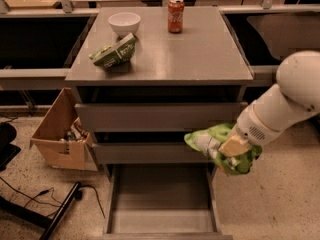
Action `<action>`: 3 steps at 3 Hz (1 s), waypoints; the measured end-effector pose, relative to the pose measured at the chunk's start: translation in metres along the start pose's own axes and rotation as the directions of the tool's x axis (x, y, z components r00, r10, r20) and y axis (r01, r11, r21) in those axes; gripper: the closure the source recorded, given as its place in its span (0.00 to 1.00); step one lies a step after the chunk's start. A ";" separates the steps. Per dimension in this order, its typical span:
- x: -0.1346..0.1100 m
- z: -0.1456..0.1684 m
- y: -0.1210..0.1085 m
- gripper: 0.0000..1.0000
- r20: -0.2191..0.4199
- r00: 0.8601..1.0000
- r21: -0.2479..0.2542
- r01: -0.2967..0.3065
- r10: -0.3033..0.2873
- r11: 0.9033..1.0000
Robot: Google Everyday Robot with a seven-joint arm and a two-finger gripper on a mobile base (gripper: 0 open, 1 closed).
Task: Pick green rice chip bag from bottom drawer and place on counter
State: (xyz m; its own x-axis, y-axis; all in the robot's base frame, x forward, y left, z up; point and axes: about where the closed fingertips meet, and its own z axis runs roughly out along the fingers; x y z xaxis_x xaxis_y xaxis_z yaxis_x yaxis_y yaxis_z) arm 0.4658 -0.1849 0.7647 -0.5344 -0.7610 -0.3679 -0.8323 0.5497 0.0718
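Observation:
My gripper (231, 148) is shut on the green rice chip bag (210, 141), a crumpled lime-green foil bag with whitish patches. It holds the bag in the air in front of the middle drawer's right end, above the right side of the open bottom drawer (162, 204). The drawer's floor shows bare grey metal. The counter (195, 49) is the flat grey cabinet top above, well higher than the bag. The white arm (285, 99) reaches in from the right.
On the counter stand a white bowl (124, 22), a red soda can (175, 15) and a duller green-and-white bag (115, 53). A cardboard box (62, 134) sits on the floor to the left. Cables and a dark stand leg (50, 206) lie at lower left.

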 end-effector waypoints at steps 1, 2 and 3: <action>-0.046 -0.055 -0.014 1.00 -0.007 0.999 0.042 0.042 -0.042 0.998; -0.099 -0.101 -0.037 1.00 0.011 0.997 0.094 0.074 -0.075 0.993; -0.154 -0.139 -0.066 1.00 0.073 0.992 0.166 0.088 -0.101 0.982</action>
State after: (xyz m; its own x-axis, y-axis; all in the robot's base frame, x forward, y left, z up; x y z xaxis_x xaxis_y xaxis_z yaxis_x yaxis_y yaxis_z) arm 0.5824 -0.1515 0.9457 -0.4350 -0.7855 -0.4402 -0.8399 0.5301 -0.1161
